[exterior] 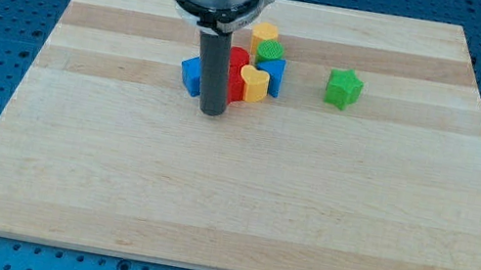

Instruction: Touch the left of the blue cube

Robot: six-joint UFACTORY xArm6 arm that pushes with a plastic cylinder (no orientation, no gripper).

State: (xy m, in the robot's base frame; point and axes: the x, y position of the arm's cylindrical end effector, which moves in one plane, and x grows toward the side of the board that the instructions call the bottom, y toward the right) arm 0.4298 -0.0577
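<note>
On the pale wooden board, seen from the single camera view, a tight cluster of small blocks sits near the view's top centre. My tip, the lower end of a straight dark rod that has nothing to open, close or hold, rests just below the cluster. The blue cube peeks out from behind the rod on the view's left. To the rod's right sit a red block, a yellow heart-shaped block, another blue block, a green block and a yellow block. A green star-shaped block stands well apart, further right. I judge the approach under way: my tip must next swing round to the blue cube's left face.
</note>
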